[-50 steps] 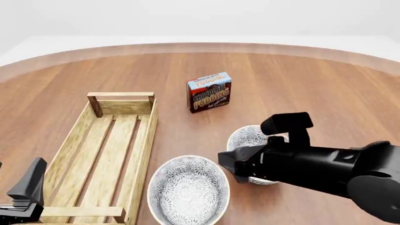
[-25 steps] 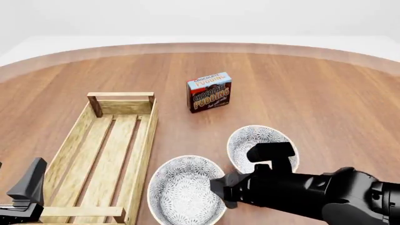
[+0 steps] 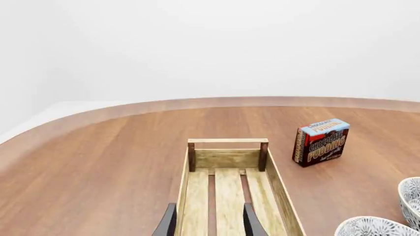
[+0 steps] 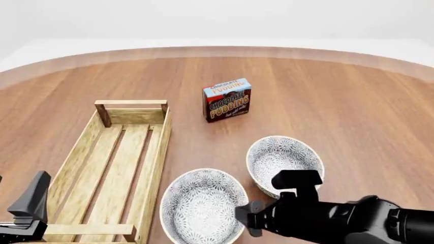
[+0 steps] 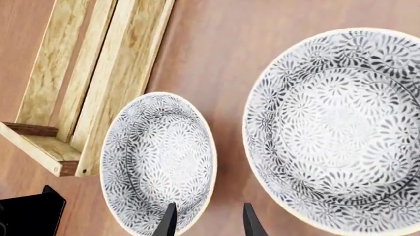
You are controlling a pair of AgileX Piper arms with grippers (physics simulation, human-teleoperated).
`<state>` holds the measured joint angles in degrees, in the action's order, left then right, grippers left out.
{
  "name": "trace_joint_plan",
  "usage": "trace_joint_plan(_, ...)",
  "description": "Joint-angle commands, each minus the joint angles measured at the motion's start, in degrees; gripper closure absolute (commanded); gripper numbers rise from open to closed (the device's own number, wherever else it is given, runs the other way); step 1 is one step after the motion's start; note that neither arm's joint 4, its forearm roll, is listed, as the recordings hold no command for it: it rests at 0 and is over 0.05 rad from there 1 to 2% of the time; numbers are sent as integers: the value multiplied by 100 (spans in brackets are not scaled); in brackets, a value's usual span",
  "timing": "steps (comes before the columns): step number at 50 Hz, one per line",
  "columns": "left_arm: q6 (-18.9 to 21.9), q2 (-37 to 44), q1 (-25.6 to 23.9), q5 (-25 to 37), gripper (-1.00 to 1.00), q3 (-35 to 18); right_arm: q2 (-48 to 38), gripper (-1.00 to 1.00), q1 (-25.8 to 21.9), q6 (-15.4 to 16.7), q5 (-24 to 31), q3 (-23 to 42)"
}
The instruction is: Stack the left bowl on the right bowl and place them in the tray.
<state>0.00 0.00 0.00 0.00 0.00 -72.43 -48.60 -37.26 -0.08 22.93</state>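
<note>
now the right hand (image 5: 204,221) has pulled back off the right bowl (image 4: 285,162) and hangs narrowly parted over the left bowl's (image 4: 203,206) right rim, ready to grasp.

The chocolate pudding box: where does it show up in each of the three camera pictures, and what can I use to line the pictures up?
Front view: the chocolate pudding box stands upright near the picture's middle, beyond both bowls and to the right of the tray.
Left wrist view: it is at the picture's right, beside the tray's far end.
Right wrist view: not in it.
Shared landmark: the tray, whose near corner also shows in the right wrist view.
</note>
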Motion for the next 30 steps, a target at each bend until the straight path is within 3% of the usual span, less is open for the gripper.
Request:
trace_joint_plan(1, 0, 0, 0, 0, -100, 0, -354, -100, -120, -105, -280, 77)
trace_joint_plan(30, 0, 0, 0, 0, -100, 0, -834, -100, -230, -334, -824, -55)
